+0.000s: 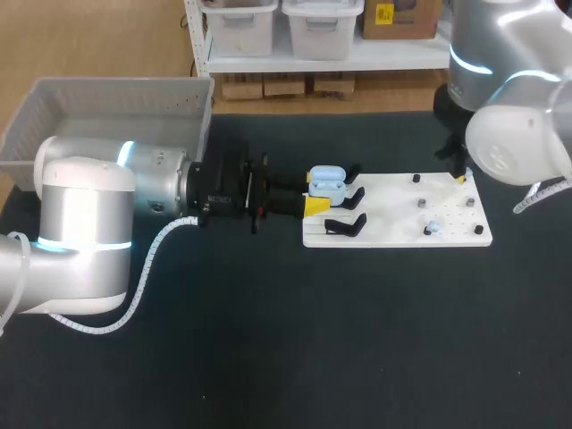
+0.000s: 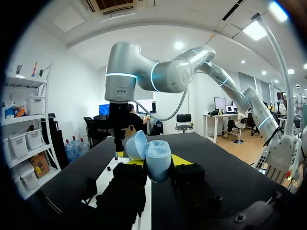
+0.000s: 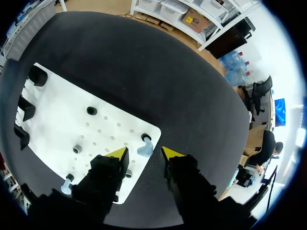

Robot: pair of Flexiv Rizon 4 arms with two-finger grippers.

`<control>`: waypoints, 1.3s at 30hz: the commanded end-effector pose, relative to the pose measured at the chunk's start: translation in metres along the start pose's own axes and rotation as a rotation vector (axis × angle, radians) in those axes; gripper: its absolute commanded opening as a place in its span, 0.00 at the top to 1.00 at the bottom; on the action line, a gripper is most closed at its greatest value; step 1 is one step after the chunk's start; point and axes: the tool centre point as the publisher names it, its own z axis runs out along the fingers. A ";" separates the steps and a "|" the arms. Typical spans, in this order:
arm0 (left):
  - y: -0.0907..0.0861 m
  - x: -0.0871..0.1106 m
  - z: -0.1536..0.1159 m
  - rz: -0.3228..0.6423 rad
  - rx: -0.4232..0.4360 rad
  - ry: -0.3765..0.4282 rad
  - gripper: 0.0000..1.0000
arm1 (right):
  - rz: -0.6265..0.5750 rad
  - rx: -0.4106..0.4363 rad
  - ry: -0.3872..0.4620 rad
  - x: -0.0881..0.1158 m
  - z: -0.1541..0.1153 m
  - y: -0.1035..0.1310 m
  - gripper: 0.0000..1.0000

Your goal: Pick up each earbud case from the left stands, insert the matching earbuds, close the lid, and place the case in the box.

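A light blue earbud case (image 1: pixel 327 182) with its lid up is held over the black stands (image 1: pixel 347 223) at the left end of the white board (image 1: pixel 393 234). My left gripper (image 1: pixel 313 193) is shut on it; in the left wrist view the open case (image 2: pixel 156 158) sits between the yellow tips of that gripper (image 2: pixel 157 163). My right gripper (image 1: pixel 460 177) hangs over the board's far right corner. In the right wrist view its fingers (image 3: pixel 144 154) straddle a light blue earbud (image 3: pixel 145 150) on a peg, with gaps on both sides. A second earbud (image 1: pixel 431 228) sits on a near peg.
A grey basket (image 1: pixel 107 98) stands at the back left, behind my left arm. Several short dark pegs (image 3: pixel 91 111) stick up from the board (image 3: pixel 57 110). Three black stands (image 3: pixel 26 109) line its left end.
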 end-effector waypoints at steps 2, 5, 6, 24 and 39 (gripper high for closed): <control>-0.002 0.001 0.000 0.004 -0.007 -0.004 1.00 | 0.012 -0.005 0.001 -0.002 0.003 -0.002 0.58; -0.002 0.001 0.000 0.004 -0.007 -0.004 1.00 | 0.019 -0.008 0.000 -0.003 0.004 -0.003 0.66; -0.002 0.001 0.000 0.004 -0.007 -0.004 1.00 | 0.019 -0.008 0.000 -0.003 0.004 -0.003 0.66; -0.002 0.001 0.000 0.004 -0.007 -0.004 1.00 | 0.008 0.001 0.004 -0.002 0.006 0.000 0.89; -0.002 0.001 0.000 0.004 -0.007 -0.004 1.00 | 0.024 0.028 -0.058 0.021 -0.039 -0.008 1.00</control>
